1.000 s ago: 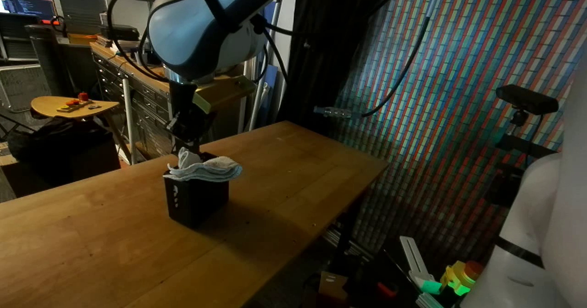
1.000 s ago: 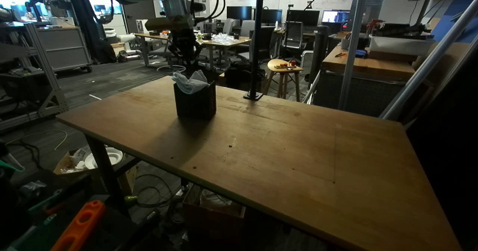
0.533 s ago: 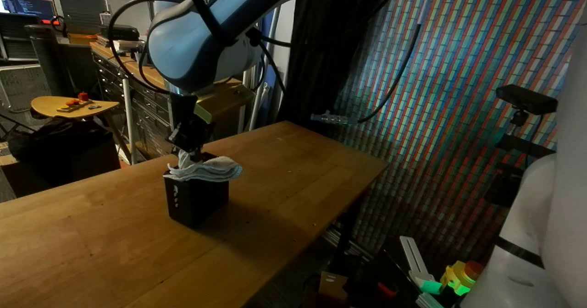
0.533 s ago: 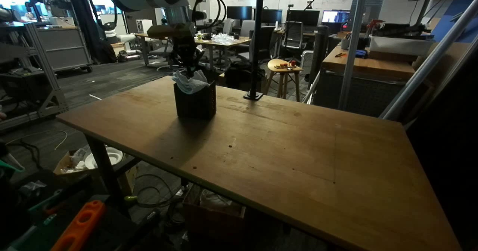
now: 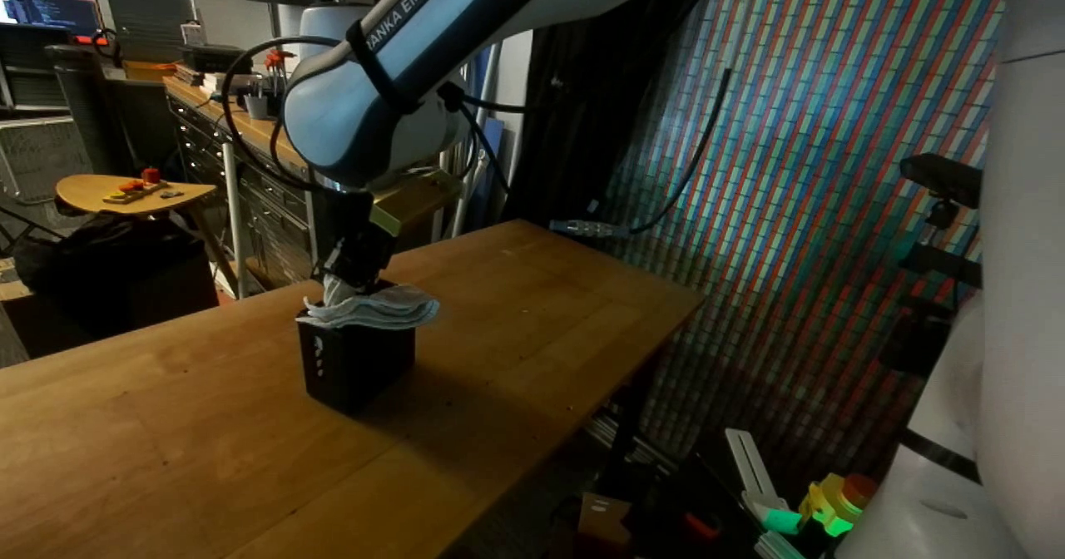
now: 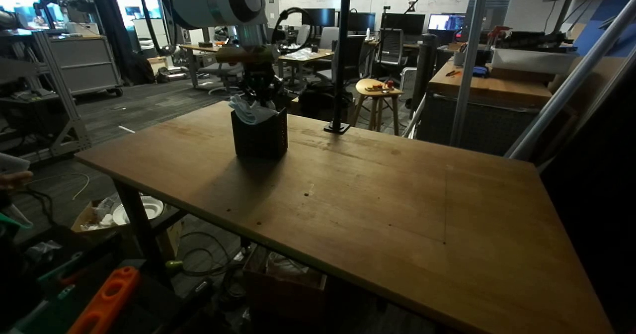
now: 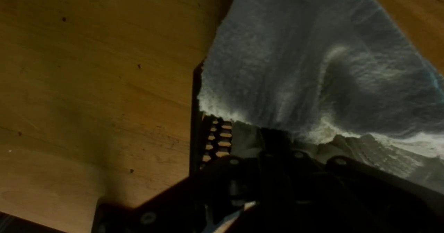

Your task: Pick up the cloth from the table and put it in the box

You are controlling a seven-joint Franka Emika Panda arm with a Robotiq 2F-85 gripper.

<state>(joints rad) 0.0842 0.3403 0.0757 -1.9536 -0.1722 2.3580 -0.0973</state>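
The cloth (image 5: 399,305) is pale blue-grey and crumpled. It lies over the open top of the black box (image 5: 358,368), partly inside and partly over the rim, in both exterior views (image 6: 251,113) (image 6: 258,137). In the wrist view the cloth (image 7: 277,59) fills the upper right, and a perforated wall of the box (image 7: 218,139) shows to its left. My gripper (image 5: 364,284) points down at the box's opening, also in an exterior view (image 6: 263,100). In the wrist view its fingers (image 7: 275,136) are together, with the tips hidden at the cloth's edge. Whether any cloth is pinched between them cannot be seen.
The box stands on a wooden table (image 5: 208,434). A black post (image 6: 338,120) rises from the table's far edge beside the box. A small stool table (image 6: 377,88) stands beyond it. A hand (image 6: 15,180) shows at the left edge of an exterior view.
My gripper has come down from above the cloth to the box's opening, shifting a little to the right in both exterior views. The box stays put and the cloth looks nearly the same.
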